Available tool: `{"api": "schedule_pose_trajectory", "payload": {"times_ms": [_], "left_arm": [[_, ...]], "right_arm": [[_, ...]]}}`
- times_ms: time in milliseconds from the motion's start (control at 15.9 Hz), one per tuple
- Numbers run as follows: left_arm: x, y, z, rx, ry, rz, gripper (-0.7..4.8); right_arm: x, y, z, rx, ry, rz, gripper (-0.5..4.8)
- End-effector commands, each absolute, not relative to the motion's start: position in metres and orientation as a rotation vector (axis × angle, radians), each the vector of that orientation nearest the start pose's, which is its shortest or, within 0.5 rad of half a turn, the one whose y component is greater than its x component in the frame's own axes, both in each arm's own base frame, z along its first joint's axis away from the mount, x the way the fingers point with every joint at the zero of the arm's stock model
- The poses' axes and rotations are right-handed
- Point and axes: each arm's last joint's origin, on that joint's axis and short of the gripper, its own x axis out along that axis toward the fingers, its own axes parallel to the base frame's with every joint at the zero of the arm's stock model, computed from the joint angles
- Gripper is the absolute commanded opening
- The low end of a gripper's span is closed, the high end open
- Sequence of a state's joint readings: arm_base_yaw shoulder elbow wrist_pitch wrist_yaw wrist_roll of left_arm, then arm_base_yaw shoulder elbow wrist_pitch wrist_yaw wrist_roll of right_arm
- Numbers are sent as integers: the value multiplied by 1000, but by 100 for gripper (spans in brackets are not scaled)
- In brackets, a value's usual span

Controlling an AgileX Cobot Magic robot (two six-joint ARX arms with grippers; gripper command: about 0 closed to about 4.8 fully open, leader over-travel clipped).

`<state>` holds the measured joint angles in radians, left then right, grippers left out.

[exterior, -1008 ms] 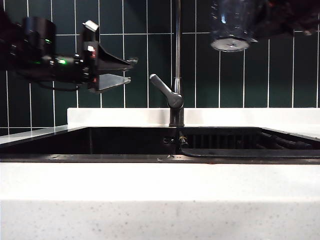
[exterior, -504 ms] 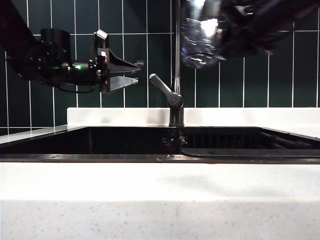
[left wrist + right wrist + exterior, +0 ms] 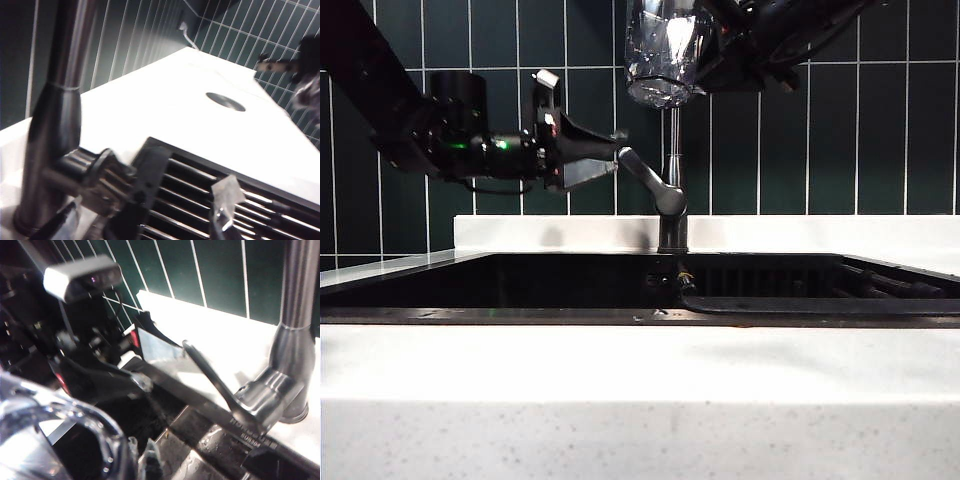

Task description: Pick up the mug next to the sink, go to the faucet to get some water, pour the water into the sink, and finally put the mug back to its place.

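Observation:
The mug, clear and faceted, hangs high in front of the faucet, with my right gripper shut on its handle. In the right wrist view the mug fills the near corner beside my right gripper. My left gripper is open, and its fingers straddle the tip of the faucet's slanted lever. The left wrist view shows the faucet close by my left gripper. The black sink lies below.
A white counter runs along the sink's front, and a white ledge along its back under dark green tiles. A ribbed black rack sits in the sink's right part. A round dark hole marks the counter.
The right gripper has carried the mug leftward to in front of the faucet pipe. The left gripper has moved right, up to the lever's tip.

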<state>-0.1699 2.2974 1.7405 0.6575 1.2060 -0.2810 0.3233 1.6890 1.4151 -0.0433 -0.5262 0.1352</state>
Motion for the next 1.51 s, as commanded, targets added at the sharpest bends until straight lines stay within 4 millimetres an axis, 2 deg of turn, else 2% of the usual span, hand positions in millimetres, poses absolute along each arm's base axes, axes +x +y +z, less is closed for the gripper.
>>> {"api": "schedule_pose_trajectory", "payload": {"times_ms": [63,189,315,441,756,945,1512], "left_arm": [[512,-127,221,-187,121,-1395,339],[515,-136,224,-167,96,-1412,342],[516,-137,232,-142,58,-1401,374],[516,-138,234,-136,47,-1405,373],[514,-139,238,-105,9,-1454,361],[512,-139,240,-80,-12,-1504,335],[509,-139,243,-39,-36,-1594,326]], "right_arm": [[367,140,336,164,365,834,-4],[366,140,335,157,372,837,-4],[366,140,334,150,383,843,-4],[366,140,334,150,383,843,-4],[367,140,340,139,364,846,-4],[368,140,340,134,360,846,-4],[369,140,345,127,329,837,-4]]}}
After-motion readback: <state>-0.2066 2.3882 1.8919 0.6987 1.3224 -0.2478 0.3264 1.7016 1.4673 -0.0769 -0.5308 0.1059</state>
